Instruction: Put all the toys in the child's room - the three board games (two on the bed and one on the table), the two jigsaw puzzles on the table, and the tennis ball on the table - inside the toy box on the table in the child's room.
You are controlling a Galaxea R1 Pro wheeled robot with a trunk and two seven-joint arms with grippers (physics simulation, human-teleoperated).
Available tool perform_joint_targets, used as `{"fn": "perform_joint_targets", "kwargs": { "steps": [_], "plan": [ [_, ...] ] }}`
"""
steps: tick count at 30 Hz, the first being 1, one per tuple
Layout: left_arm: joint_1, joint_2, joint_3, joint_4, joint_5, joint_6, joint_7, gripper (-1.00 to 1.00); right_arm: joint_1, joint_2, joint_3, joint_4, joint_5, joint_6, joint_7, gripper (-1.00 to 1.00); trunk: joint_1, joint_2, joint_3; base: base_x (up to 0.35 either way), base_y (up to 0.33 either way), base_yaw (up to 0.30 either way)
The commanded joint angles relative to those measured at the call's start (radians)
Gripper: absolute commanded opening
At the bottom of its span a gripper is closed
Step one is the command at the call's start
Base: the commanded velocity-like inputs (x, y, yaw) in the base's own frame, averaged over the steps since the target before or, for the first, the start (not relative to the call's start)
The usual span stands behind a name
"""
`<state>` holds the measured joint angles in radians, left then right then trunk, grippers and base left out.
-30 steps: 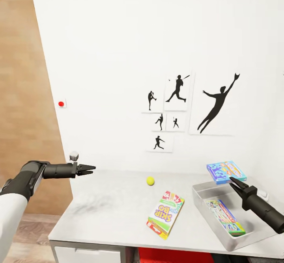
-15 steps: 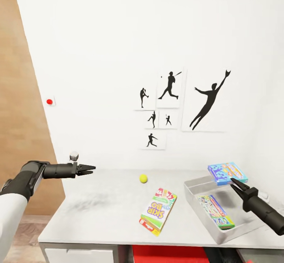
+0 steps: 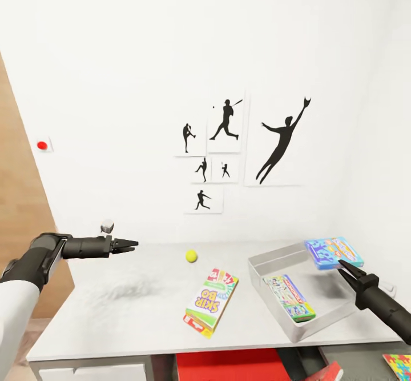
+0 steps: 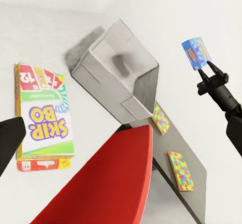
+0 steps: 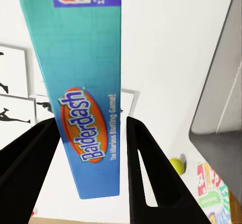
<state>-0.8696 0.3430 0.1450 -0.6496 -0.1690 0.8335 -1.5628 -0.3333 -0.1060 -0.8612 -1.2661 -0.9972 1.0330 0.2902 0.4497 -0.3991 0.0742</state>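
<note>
Board games first: we find the blue one, lettered "Balderdash" (image 5: 91,103), pinched between the fingers of the right hand (image 3: 349,268) and held above the toy box (image 3: 268,260) at its 2 o'clock corner. A second game (image 3: 288,296) already lies inside. We judge the step to be delivery; the next move calls for lowering and releasing over the box. The "SKIP-BO" game (image 3: 210,303) rests on the counter (image 3: 131,307) at the box's 9 o'clock, the tennis ball (image 3: 191,255) at its 10. The left hand (image 3: 130,245) hovers empty, fingers spread wide open.
</note>
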Motion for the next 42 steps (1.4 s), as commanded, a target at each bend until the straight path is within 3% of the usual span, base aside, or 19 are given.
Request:
{"fn": "perform_joint_targets", "kwargs": {
  "steps": [1,18,32,42],
  "plan": [
    [0.000,0.000,0.004,-0.001,-0.010,0.010,-0.008,1.00,-0.001,0.000,-0.003,0.000,0.003,0.005,0.010,-1.00,0.000,-0.001,-0.002,0.000,-0.001,-0.161],
    [0.000,0.001,0.004,-0.001,-0.010,0.010,-0.008,1.00,-0.001,0.000,-0.011,0.001,0.003,0.004,0.010,-1.00,0.000,-0.001,-0.022,0.006,0.000,-0.173],
    [0.000,0.002,0.005,-0.001,-0.010,0.009,-0.008,1.00,-0.001,-0.008,-0.018,0.053,0.002,0.004,0.012,-1.00,0.000,-0.001,-0.035,0.237,0.000,-0.202],
    [0.000,0.001,0.004,-0.001,-0.010,0.009,-0.008,1.00,-0.001,-0.010,-0.019,0.059,0.002,0.002,0.018,-1.00,0.000,-0.001,-0.035,0.039,0.024,-0.258]
  ]
}}
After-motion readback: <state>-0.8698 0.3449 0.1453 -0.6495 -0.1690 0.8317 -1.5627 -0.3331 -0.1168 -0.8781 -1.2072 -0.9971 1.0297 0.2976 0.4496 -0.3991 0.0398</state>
